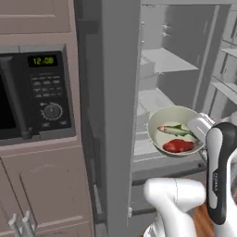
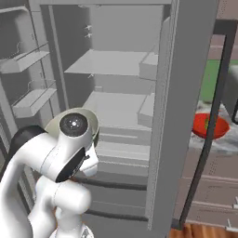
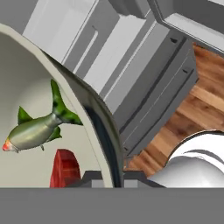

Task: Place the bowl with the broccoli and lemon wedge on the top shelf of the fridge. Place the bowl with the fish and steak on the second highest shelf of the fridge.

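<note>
Held out before the open fridge (image 1: 185, 60), the pale bowl (image 1: 159, 121) carries fish (image 1: 176, 130) and steak (image 1: 178, 146), level with a lower shelf, microwave (image 1: 32, 92) to the left. From the right base, bare shelves (image 2: 111, 62) and a red bowl (image 2: 210, 125) on the counter beyond the door. Up close, the gripper (image 3: 113, 178) clamps the bowl's rim, wood floor (image 3: 205, 87) below.

My bowl (image 1: 172, 121) hangs before the open fridge (image 1: 176, 69), fish (image 1: 175, 130) behind steak (image 1: 178, 146) inside it; the microwave (image 1: 34, 95) sits left of the fridge.

arm (image 1: 217, 185): glossy white shells | dark joints | round grey cap
</note>
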Tool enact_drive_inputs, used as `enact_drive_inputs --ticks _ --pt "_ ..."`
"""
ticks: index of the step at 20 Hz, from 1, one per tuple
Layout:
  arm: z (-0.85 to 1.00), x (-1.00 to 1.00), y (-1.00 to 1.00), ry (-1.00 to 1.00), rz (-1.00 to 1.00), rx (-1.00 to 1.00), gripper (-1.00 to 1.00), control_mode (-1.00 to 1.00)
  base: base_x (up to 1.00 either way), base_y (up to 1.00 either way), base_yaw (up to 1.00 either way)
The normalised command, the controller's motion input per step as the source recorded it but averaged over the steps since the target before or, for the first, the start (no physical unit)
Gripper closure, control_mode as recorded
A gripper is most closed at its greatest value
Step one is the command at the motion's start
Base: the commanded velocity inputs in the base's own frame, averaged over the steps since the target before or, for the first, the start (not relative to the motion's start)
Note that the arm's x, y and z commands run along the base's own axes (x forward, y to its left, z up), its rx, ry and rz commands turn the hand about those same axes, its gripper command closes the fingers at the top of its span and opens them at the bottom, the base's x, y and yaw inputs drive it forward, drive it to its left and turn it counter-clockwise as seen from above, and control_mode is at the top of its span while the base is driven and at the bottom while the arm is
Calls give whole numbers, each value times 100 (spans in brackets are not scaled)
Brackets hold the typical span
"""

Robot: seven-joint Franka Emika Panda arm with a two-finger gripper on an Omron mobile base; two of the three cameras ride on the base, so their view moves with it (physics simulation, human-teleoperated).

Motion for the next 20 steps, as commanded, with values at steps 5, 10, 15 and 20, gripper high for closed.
enact_drive_inputs --ticks 5,10,15,20 --pt "0 0 0 0 0 0 100 100 94 2 -15" --pt "-8 80 15 2 -21 3 100 -100 20 4 -3" --pt "-2 82 11 13 -29 15 100 -100 0 0 0" --pt "-21 31 0 2 -13 12 100 -100 0 0 0"
